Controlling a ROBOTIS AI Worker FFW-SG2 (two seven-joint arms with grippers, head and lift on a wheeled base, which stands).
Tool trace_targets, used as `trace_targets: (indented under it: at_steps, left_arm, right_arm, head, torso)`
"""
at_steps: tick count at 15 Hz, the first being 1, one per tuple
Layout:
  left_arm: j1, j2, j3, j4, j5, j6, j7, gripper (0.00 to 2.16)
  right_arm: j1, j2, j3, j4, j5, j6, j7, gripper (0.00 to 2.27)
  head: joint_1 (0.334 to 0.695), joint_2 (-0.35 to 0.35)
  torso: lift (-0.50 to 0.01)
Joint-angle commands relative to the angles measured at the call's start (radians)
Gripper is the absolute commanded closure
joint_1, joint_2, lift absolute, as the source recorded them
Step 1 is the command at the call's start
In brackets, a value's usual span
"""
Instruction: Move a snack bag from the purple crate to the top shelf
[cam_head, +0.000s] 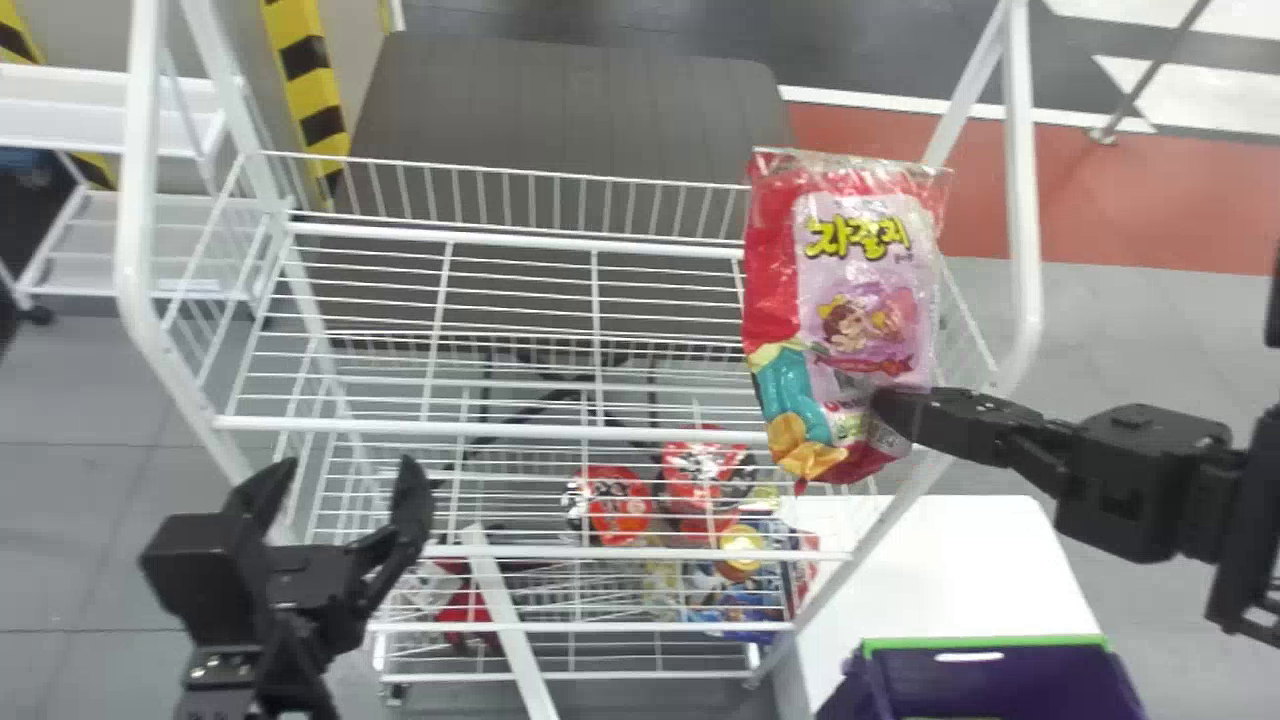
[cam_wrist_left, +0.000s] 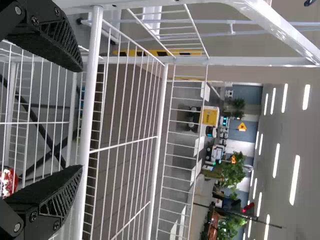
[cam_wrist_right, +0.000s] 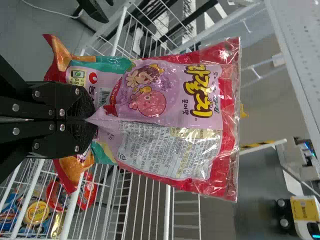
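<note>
Glossy red-and-pink plastic snack bag (cam_head: 850, 290) pinched low in right claw (cam_head: 890, 405), held upright by right end of white wire top shelf (cam_head: 500, 432), presumably for standing there. Left claw (cam_head: 348, 470) spread, unused.

Left of my right gripper (cam_head: 888, 408), I've open air over the white wire top shelf (cam_head: 500, 431); a white tubular metal post (cam_head: 1021, 200) stands ahead.
</note>
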Motion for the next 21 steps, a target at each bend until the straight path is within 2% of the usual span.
trace_targets:
  at_steps: [1,3,4,5,8,12,15,21]
  left_arm:
    - [0.000,0.000,-0.004,0.004,0.000,-0.005,0.000,0.14]
    - [-0.001,0.000,-0.006,0.011,0.000,-0.017,0.000,0.14]
    - [-0.003,0.000,-0.007,0.012,0.000,-0.017,0.000,0.14]
    - [-0.006,0.000,-0.009,0.015,0.000,-0.017,-0.002,0.14]
    - [-0.015,0.002,-0.017,0.027,0.000,-0.017,-0.002,0.14]
    - [-0.027,0.000,-0.017,0.046,0.000,-0.023,-0.005,0.14]
    - [-0.035,0.000,-0.021,0.066,0.000,-0.041,-0.009,0.14]
    - [-0.047,0.002,-0.023,0.087,0.000,-0.047,-0.011,0.14]
  right_arm:
    - [-0.034,0.015,0.216,0.005,0.085,0.020,-0.112,1.64]
    - [-0.079,0.052,0.316,0.026,0.089,0.020,-0.194,1.64]
    - [-0.097,0.073,0.362,0.058,0.094,0.020,-0.242,1.64]
    - [-0.102,0.087,0.408,0.094,0.092,0.020,-0.293,1.64]
    - [-0.125,0.124,0.512,0.216,0.092,0.020,-0.417,1.64]
    - [-0.148,0.134,0.584,0.333,0.057,-0.221,-0.578,1.64]
    - [-0.164,0.134,0.585,0.422,-0.032,-0.457,-0.670,1.64]
    - [-0.174,0.134,0.576,0.661,-0.213,-0.853,-0.722,1.64]
  head:
    - [0.695,-0.065]
    - [0.695,-0.009]
    - [0.695,-0.009]
    - [0.695,0.035]
    - [0.695,0.079]
    - [0.695,0.138]
    - [0.695,0.153]
    - [0.695,0.201]
  torso:
    - [0.000]
    - [0.000]
    - [0.000]
    - [0.000]
    - [0.000]
    - [0.000]
    - [0.000]
    - [0.000]
